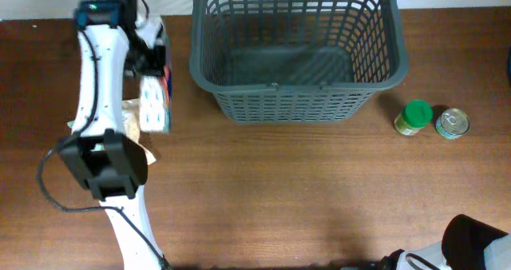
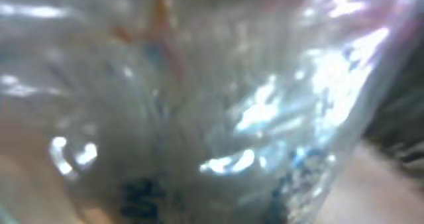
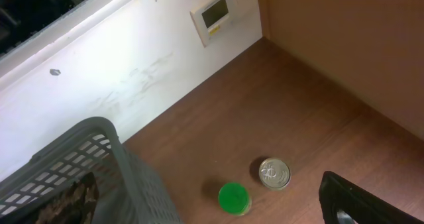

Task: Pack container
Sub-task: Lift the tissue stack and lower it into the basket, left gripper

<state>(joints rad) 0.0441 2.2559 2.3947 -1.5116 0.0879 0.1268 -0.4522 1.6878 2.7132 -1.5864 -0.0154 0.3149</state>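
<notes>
The container, a large dark grey slotted basket, stands at the back middle of the table; its corner also shows in the right wrist view. My left gripper is at the back left, holding up a printed plastic packet, with another on the table below. The left wrist view is filled by a blurred shiny clear plastic packet pressed close, and the fingers are hidden. My right gripper shows only as a dark edge, high at the front right corner of the table.
A green-lidded jar and a small metal tin can stand right of the basket. The basket is empty. A white wall lies behind the table.
</notes>
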